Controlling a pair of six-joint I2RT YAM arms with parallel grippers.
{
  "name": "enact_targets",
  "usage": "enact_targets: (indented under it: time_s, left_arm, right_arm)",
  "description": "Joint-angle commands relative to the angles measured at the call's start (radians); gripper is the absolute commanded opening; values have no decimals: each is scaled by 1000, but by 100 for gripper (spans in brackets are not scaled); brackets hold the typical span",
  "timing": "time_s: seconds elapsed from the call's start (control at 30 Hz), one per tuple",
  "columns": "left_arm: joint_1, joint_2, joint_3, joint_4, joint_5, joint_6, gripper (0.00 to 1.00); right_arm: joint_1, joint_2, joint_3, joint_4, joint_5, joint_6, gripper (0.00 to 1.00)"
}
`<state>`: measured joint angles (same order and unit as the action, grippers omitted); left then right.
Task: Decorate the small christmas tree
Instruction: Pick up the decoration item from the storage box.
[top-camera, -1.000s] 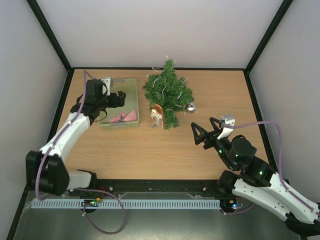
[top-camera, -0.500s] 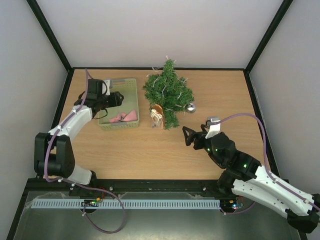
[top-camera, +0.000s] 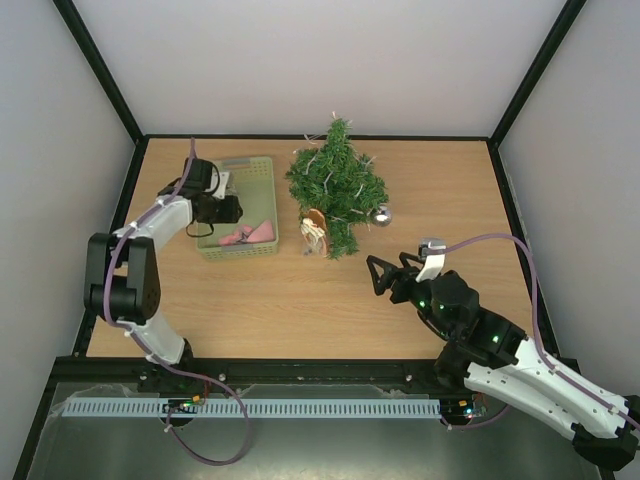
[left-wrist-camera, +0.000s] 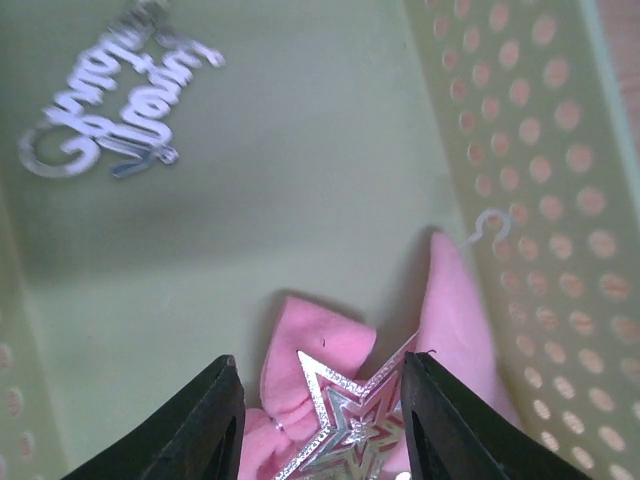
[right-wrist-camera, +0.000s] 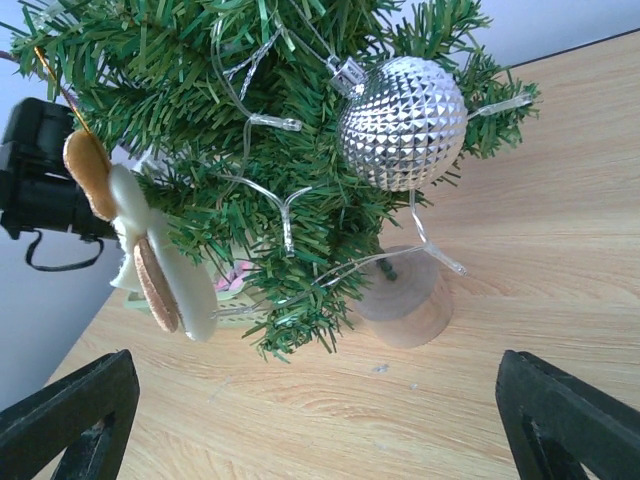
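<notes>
Silver script (left-wrist-camera: 115, 95), unreadable, in basket (left-wrist-camera: 520, 150) near christmas tree (top-camera: 335, 185).

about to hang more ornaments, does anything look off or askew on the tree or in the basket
Nothing stands out. The small christmas tree stands upright on its wooden base, silver ball and angel ornament hanging from it. A silver star, a pink piece and silver lettering lie inside the basket.
</notes>
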<state>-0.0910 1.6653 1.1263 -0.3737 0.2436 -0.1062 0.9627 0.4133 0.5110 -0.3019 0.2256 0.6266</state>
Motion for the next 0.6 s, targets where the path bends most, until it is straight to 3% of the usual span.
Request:
enact_targets:
  time_s: [0.0, 0.37, 0.57]
  left_arm:
    - [-1, 74, -10, -56, 92, 71, 43]
    - [4, 217, 59, -68, 170, 96, 41]
    - [4, 177, 44, -65, 221, 90, 36]
  right_arm:
    - [2, 4, 14, 14, -31, 12, 96]
    - [3, -12, 12, 25, -35, -26, 95]
    - [2, -28, -5, 23, -28, -47, 95]
